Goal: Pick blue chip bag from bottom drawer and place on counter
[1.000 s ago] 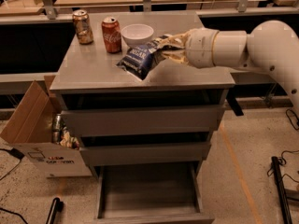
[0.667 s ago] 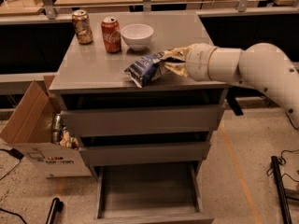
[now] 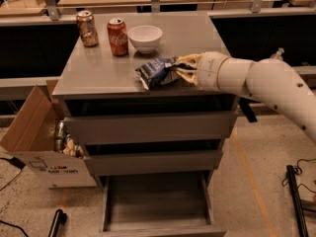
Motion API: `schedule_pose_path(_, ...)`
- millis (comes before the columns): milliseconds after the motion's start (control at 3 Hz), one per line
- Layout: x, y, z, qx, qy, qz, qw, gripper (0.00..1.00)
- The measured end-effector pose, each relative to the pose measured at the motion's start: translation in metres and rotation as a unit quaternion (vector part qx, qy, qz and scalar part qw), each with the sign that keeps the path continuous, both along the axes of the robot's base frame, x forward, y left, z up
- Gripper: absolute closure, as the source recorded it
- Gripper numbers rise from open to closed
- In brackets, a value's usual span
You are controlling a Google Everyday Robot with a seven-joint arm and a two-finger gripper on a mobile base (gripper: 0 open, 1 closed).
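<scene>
Since a second ago the blue chip bag has come down from above the counter and has slid a bit toward the front edge, and the arm has dropped lower with it. Now the bag is lying on the grey counter, near the front, with its crinkly side facing up. The gripper is sitting at the right end of the bag, just over the counter, and its two fingers are opening to let go of that end of the bag. The white arm is reaching in from the right side. Behind the bag a white bowl is standing, and a red can is standing just beside the bowl on its left. A brown can is standing near the back left corner. The bottom drawer is hanging open at the foot of the cabinet. The two taller drawers above it are sticking out a little. A cardboard box is sitting open on the floor to the left of the cabinet.
</scene>
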State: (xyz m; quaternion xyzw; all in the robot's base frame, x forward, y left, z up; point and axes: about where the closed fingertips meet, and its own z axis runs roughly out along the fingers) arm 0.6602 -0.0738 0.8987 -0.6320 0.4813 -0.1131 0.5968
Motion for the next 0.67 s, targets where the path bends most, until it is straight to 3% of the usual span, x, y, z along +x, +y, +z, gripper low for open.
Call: schedule_pose_path(667, 0.0034, 0.0016, -0.0092, -0.023, 0.006, -0.011, 0.9997, 0.06)
